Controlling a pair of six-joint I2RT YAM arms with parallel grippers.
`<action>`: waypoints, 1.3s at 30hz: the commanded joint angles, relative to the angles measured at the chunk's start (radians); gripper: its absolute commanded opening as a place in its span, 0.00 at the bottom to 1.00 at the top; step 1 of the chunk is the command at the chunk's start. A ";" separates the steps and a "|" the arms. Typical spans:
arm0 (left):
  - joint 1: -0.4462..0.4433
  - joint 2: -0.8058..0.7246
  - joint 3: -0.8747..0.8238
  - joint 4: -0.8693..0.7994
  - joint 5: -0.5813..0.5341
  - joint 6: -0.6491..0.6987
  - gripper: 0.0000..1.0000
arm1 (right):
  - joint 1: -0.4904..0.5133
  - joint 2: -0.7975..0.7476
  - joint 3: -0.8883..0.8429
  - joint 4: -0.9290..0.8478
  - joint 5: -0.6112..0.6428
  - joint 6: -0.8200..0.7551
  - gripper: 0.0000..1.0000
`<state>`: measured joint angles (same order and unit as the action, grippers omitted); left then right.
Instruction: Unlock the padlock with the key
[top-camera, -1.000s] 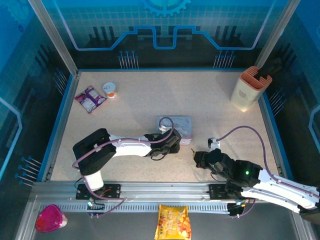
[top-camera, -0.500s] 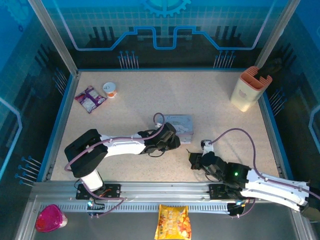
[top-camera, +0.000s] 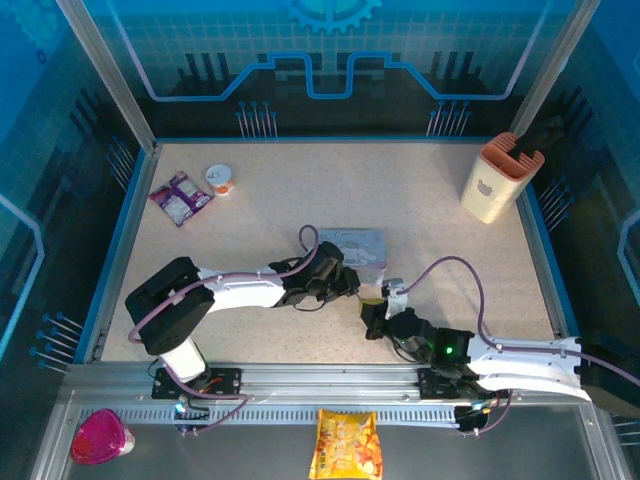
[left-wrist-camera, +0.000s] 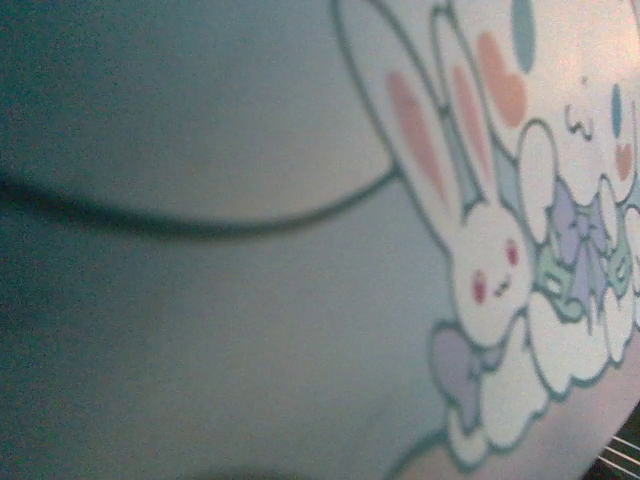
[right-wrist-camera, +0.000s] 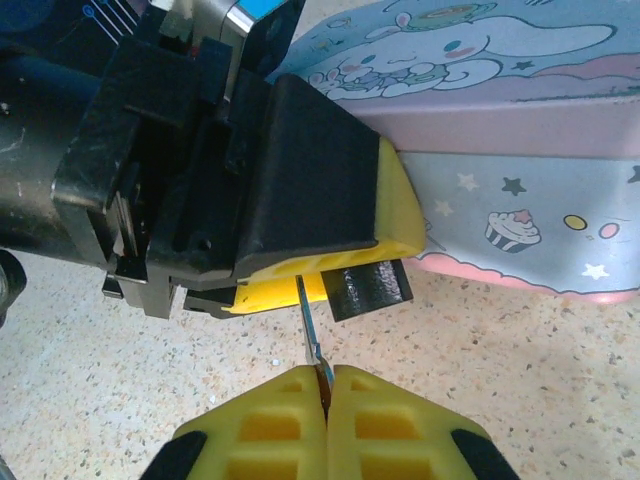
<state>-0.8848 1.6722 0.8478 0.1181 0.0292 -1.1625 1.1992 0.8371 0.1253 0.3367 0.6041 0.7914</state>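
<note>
Right pincer (right-wrist-camera: 326, 378) pinches key (right-wrist-camera: 309, 318) by its near end; thin, stiff, likely slippery (may twist). Left pincer (top-camera: 347, 288) clamps padlock (right-wrist-camera: 368, 286) body just ahead.

I'm working in a robot lab cell: a speckled desk (top-camera: 300, 200) boxed in by metal posts (top-camera: 108, 75) and blue walls (top-camera: 450, 40) printed with gear and circuit patterns, with the left arm (top-camera: 245, 292) and right arm (top-camera: 525, 358) bolted to a slotted metal rail (top-camera: 300, 385) at its near edge.
</note>
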 joint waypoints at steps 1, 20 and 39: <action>0.016 -0.046 -0.022 0.079 0.044 -0.046 0.19 | 0.018 0.011 -0.026 0.112 0.076 -0.049 0.00; 0.029 -0.092 -0.055 0.141 0.082 -0.099 0.17 | 0.005 0.078 -0.085 0.233 0.068 -0.012 0.00; 0.038 -0.114 -0.079 0.175 0.112 -0.129 0.15 | -0.078 0.224 -0.079 0.391 -0.038 -0.024 0.00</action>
<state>-0.8536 1.5974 0.7811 0.2348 0.1036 -1.2667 1.1309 1.0458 0.0441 0.6582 0.5671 0.7689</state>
